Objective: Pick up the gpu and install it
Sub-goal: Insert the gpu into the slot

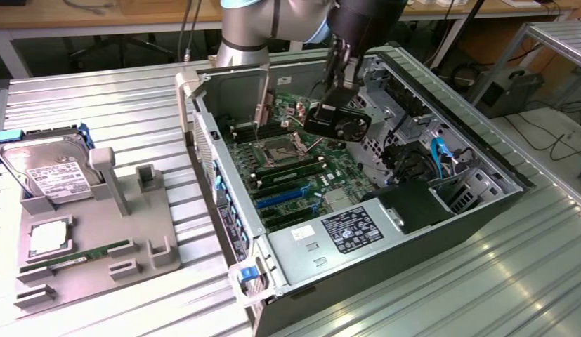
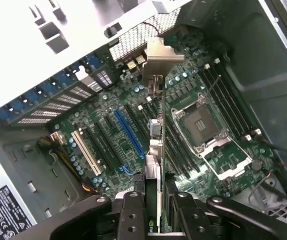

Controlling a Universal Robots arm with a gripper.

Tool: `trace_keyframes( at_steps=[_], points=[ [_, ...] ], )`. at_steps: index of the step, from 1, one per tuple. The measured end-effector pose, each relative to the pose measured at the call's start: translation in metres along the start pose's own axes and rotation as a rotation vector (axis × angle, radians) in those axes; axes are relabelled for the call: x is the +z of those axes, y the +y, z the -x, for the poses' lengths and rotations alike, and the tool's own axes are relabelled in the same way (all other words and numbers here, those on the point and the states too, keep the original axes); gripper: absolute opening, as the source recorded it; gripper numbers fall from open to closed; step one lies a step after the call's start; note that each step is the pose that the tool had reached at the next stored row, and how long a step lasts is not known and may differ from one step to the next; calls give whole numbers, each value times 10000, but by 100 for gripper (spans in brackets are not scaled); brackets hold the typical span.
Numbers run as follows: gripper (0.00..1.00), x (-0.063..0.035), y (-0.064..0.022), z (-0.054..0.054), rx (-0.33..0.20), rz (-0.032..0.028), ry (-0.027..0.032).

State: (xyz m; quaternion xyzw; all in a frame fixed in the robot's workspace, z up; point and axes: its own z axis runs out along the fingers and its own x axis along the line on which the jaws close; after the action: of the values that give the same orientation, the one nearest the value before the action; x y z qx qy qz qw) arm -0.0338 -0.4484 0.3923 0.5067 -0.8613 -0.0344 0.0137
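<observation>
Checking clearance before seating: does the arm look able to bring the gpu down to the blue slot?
Probably yes: the gripper holds the gpu above the motherboard, and the blue slot looks unobstructed.

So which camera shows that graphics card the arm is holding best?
The exterior view: the gpu hangs over the open computer case with its round fan face showing. The wrist view has it edge-on, a thin strip between the jaws, its silver bracket ahead, above the motherboard.
</observation>
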Motion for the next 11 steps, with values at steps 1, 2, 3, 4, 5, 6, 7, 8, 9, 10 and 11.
trace_keyframes(
  at_steps=[1,2,3,4,5,6,7,8,9,10,11],
  points=[
    [26,0,0,0,-195,-1,12],
    [26,0,0,0,-378,-2,25],
    [26,0,0,0,-558,-1,38],
    [26,2,0,0,-895,2,62],
    [26,5,0,0,-1091,5,76],
    [26,6,0,0,-1275,7,90],
    [26,9,-1,0,-1499,9,107],
    [26,11,-1,0,-1650,11,117],
    [26,13,-1,0,-1911,14,137],
    [26,15,-1,0,-2103,16,151],
    [26,19,-1,0,-2363,19,170]
  ],
)
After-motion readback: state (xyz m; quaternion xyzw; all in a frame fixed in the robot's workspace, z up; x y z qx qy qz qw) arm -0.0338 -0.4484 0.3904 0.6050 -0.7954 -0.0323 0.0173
